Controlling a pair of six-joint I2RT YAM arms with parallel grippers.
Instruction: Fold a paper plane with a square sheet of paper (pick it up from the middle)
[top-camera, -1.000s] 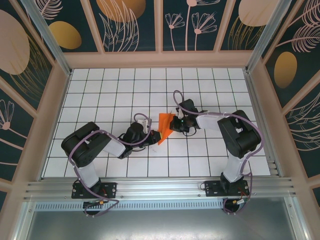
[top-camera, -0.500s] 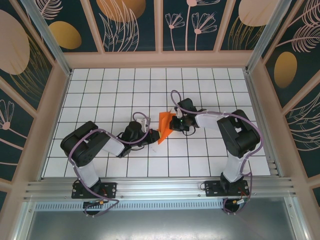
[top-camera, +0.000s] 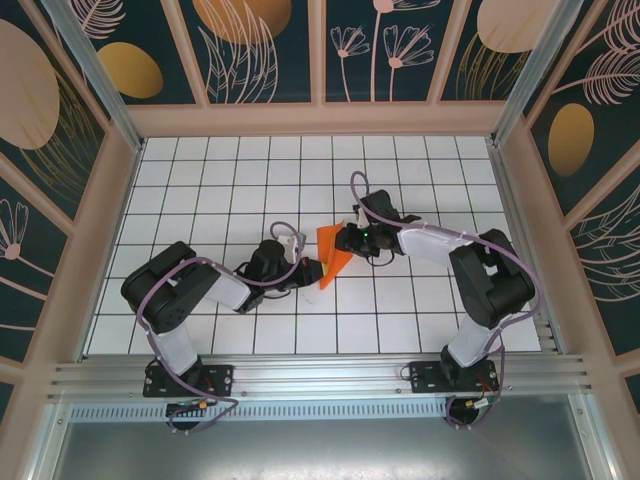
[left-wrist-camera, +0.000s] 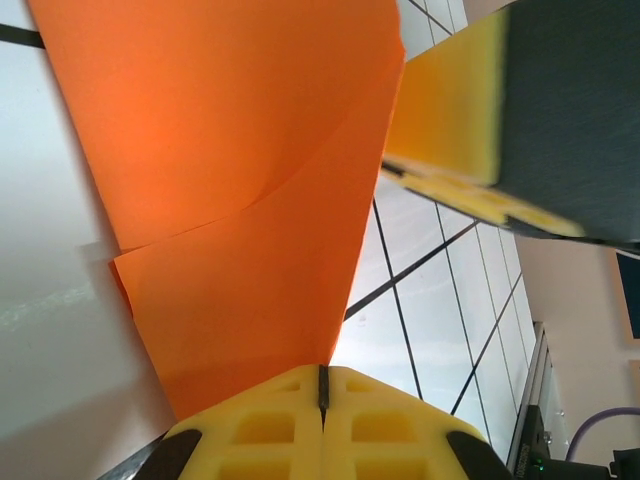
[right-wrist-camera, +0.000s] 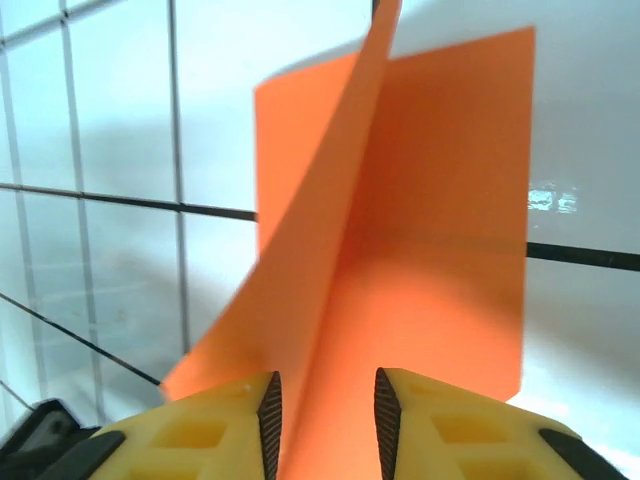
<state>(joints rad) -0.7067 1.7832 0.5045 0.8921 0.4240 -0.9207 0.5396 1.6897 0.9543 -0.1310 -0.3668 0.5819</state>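
The orange sheet of paper (top-camera: 331, 252) is folded into a creased, pointed shape and stands on edge over the middle tiles. My left gripper (top-camera: 312, 268) is shut on its lower tip; in the left wrist view the yellow fingertips (left-wrist-camera: 265, 425) meet with the paper (left-wrist-camera: 240, 200) pinched at their seam. My right gripper (top-camera: 346, 240) is at the paper's right side. In the right wrist view it (right-wrist-camera: 325, 410) stands open, and a raised fold of the paper (right-wrist-camera: 400, 250) runs down into the gap between the jaws. One right finger (left-wrist-camera: 450, 105) also shows beside the paper in the left wrist view.
The white gridded table (top-camera: 230, 180) is boxed in by patterned walls (top-camera: 70, 150) at the sides and back. An aluminium rail (top-camera: 320, 375) runs along the near edge above both arm bases. The two arms reach inward and nearly meet at the table's middle.
My right gripper's jaws have parted from the paper's fold, and its arm has stretched out, elbow swung right. The left gripper stays shut on the paper's tip.
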